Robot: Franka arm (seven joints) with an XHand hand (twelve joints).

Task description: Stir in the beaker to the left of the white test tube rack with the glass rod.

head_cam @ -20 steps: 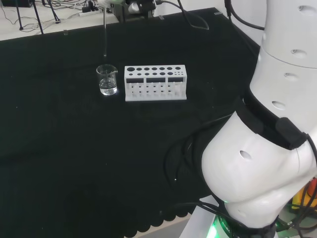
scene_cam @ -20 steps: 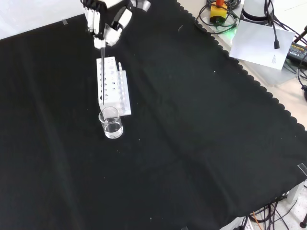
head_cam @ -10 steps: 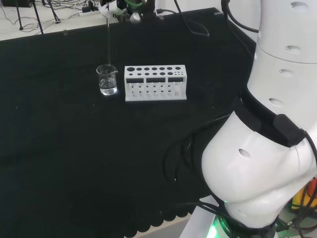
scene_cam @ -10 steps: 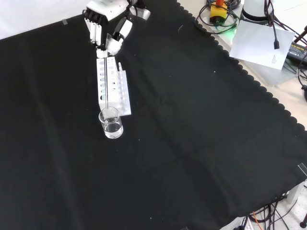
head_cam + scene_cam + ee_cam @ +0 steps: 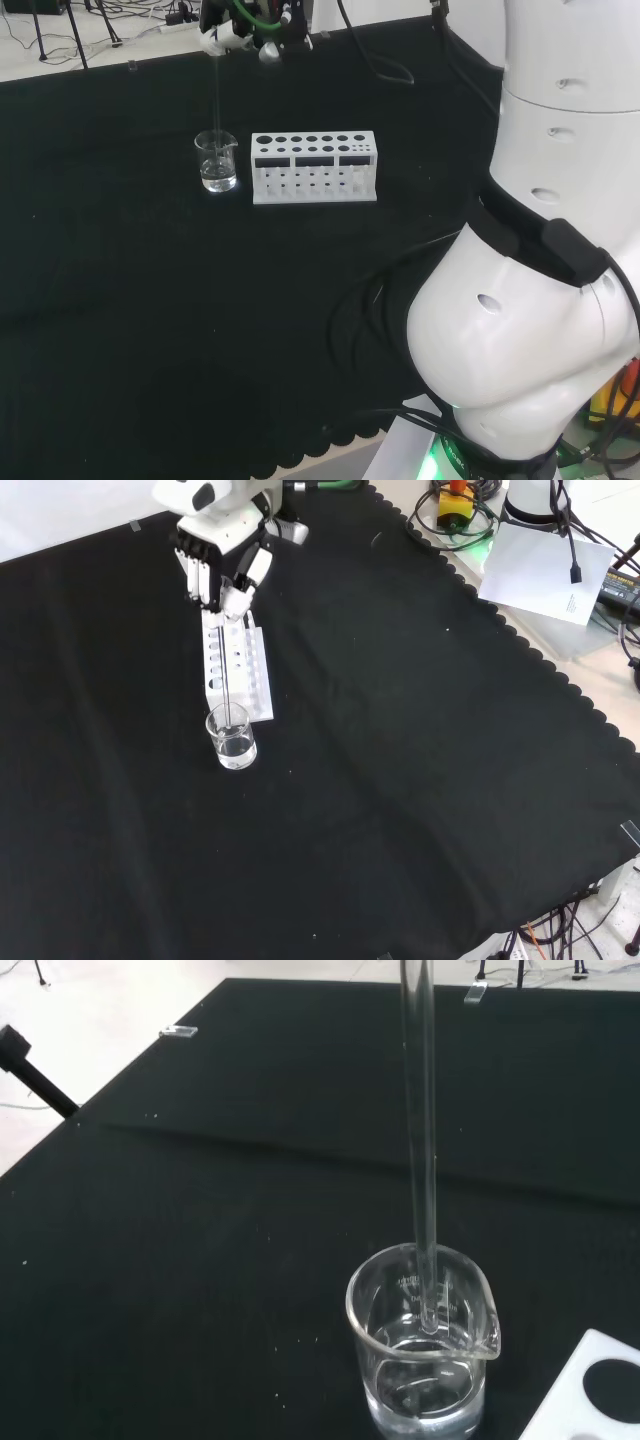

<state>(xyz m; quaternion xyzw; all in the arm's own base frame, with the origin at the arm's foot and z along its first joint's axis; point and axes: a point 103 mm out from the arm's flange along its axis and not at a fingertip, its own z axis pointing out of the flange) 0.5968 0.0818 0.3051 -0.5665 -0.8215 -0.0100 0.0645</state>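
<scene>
A small clear beaker with some clear liquid stands on the black cloth just left of the white test tube rack in the head view. The hand hangs above it, fingers curled round the top of a thin glass rod. The rod hangs upright. In the wrist view its lower tip is inside the beaker's mouth, just above the liquid.
The rack lies right behind the beaker in the front view, under the hand. Cables, a yellow box and a white sheet lie off the cloth's far right corner. The arm's white links fill the head view's right.
The hand has come down with the rod. The rod's tip, above the beaker a second ago, now sits inside the beaker's mouth.
</scene>
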